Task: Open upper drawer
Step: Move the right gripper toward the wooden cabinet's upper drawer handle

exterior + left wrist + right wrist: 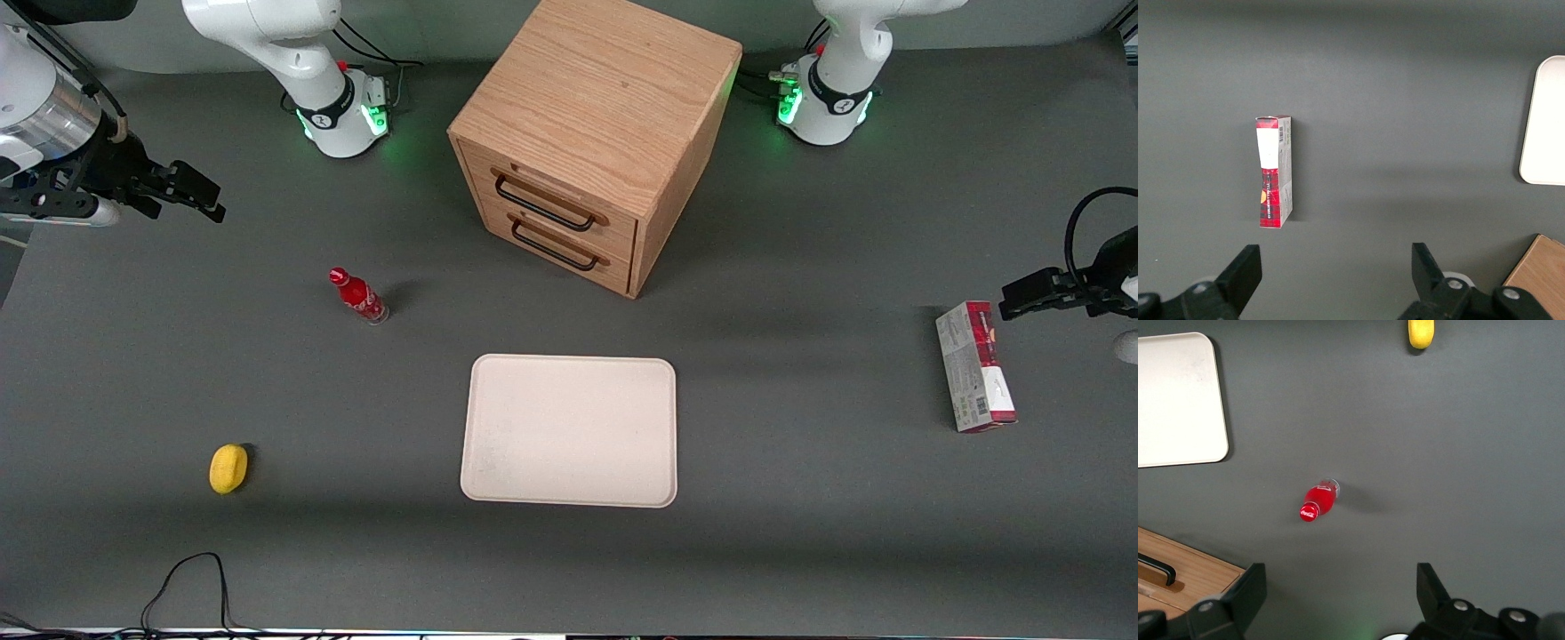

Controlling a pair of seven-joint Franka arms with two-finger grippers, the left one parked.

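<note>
- I'm looking at the upper drawer (547, 197) first: it's pushed in flush, light oak grain, with a thin black wire handle (543, 205), sitting above the lower drawer (558, 242) in the boxy cabinet (594, 124).
- The cabinet stands mid-table, farther from the front camera than the tray (569, 430), its drawer fronts angled toward the working arm's end.
- My gripper (182, 188) hangs in the air toward the working arm's end of the table, well apart from the cabinet; its black fingers (1248, 593) are spread wide with nothing between them.
- Writing: the small red bottle (1319, 500) carries a white Coca-Cola script on its cap, readable from the right wrist view only.
- That same view catches a cabinet corner with one handle end; the front view shows both handles whole.
- The tray is a smooth, cream, round-cornered rectangle.
- A rounded yellow object (228, 468) lies nearer the front camera than the bottle.
- A red and white carton (1274, 171) with a barcode rests on its long narrow side toward the parked arm's end; its print is unreadable.
- The grey table (800, 516) looks matte.
</note>
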